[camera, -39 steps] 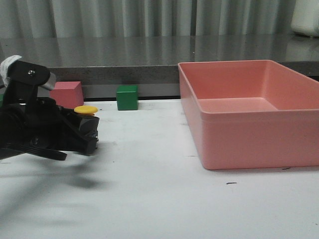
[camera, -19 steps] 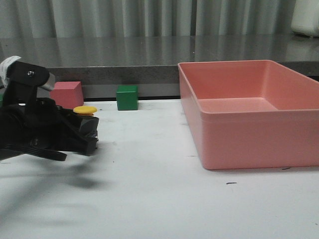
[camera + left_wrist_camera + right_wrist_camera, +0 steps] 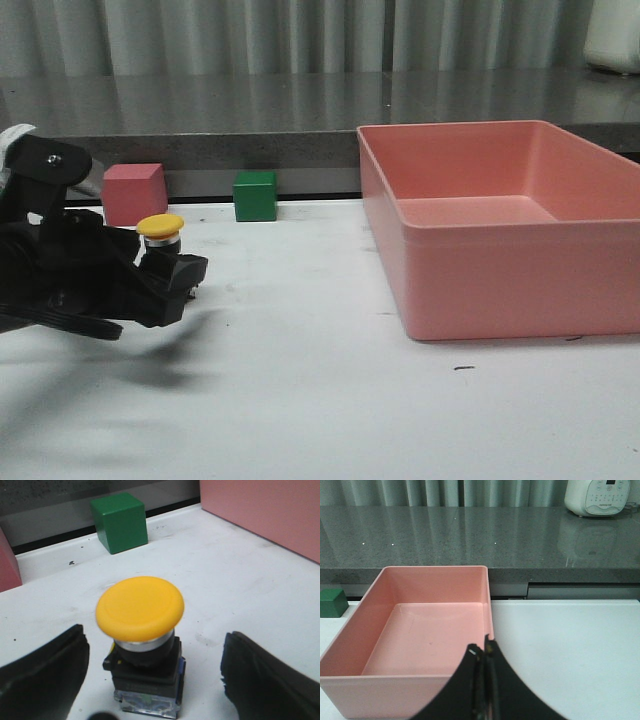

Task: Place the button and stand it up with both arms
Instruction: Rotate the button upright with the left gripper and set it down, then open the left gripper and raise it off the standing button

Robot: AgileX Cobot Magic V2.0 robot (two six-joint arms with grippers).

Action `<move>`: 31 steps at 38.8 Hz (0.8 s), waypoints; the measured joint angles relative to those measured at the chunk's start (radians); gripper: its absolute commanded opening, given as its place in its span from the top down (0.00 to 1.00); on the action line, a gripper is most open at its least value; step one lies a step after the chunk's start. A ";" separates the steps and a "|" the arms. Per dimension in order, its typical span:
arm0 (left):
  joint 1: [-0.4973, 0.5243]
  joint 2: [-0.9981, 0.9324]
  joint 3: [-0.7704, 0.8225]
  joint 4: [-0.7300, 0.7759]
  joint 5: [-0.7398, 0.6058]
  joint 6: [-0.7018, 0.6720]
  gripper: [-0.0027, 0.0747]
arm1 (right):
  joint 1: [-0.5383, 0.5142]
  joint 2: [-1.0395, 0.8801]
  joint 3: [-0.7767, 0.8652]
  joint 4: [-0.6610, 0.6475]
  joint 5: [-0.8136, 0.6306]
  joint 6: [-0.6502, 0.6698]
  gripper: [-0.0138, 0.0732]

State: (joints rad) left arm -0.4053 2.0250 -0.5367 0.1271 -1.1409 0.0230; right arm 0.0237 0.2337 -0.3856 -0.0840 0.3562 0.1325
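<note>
Left pincer: jaws spread, straddling the button without contact. Button stands upright on the tabletop, near the pink cube. Risk: a finger clipping the cap on withdrawal would topple it. Right pincer: closed, empty.

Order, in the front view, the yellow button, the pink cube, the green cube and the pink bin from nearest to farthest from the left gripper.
1. The yellow button, just above the left gripper, upright on the table.
2. The pink cube, behind it, near the table's back edge.
3. The green cube, farther right along that edge.
4. The pink bin, on the right side.
</note>
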 measured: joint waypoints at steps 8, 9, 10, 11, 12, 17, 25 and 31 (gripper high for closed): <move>0.000 -0.119 0.004 0.000 0.022 0.000 0.25 | 0.000 0.000 0.000 0.000 0.000 0.000 0.91; 0.000 -0.137 0.004 0.000 0.035 0.000 0.25 | 0.000 0.000 0.000 0.000 0.000 0.000 0.91; 0.000 -0.171 0.004 0.000 0.050 0.000 0.25 | 0.000 0.000 0.000 0.000 0.000 0.000 0.91; 0.000 -0.192 0.004 0.000 0.071 0.000 0.25 | 0.000 0.000 0.000 0.000 0.000 0.000 0.91; 0.000 -0.221 0.004 0.000 0.092 0.000 0.25 | 0.000 0.000 0.000 0.000 0.000 0.000 0.91; 0.000 -0.363 -0.017 0.000 0.305 0.000 0.25 | 0.000 0.000 0.000 0.000 0.000 0.000 0.91; 0.000 -0.561 -0.074 0.000 0.678 0.000 0.26 | 0.000 0.000 0.000 0.000 0.000 0.000 0.91; 0.000 -0.713 -0.099 -0.006 0.903 -0.009 0.26 | 0.000 0.000 0.000 0.000 0.000 0.000 0.91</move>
State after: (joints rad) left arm -0.4053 1.3125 -0.6356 0.1213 -0.2375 0.0142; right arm 0.0237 0.2337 -0.3856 -0.0840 0.3562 0.1325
